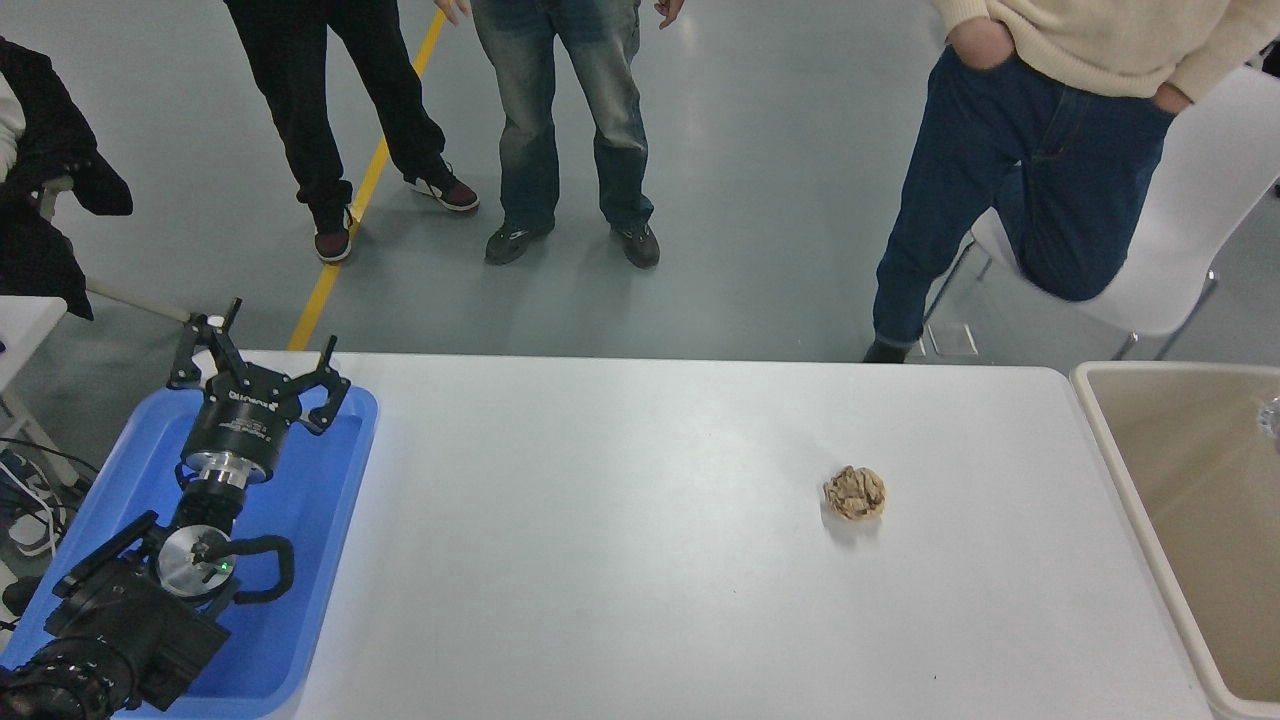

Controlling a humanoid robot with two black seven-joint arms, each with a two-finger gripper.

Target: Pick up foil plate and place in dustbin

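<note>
Left gripper [262, 362]: fingers spread wide, holding nothing — parked over the blue tray [300, 560] at the table's near-left corner.
Right gripper: out of sight from where I stand.
Table [620, 560]: white, with a small crumpled brown paper ball [855, 494] lying right of centre, well apart from the tray.
Dustbin [1150, 530]: beige, at the table's right end; tan inside showing.
Foil plate [1271, 418]: only a small silvery glint at the right edge, inside the dustbin — too little shows to say how it lies.
Far side: three people standing on the grey floor; one in a cream sweater [1100, 40] leans a knee on a white chair [1170, 250].
</note>
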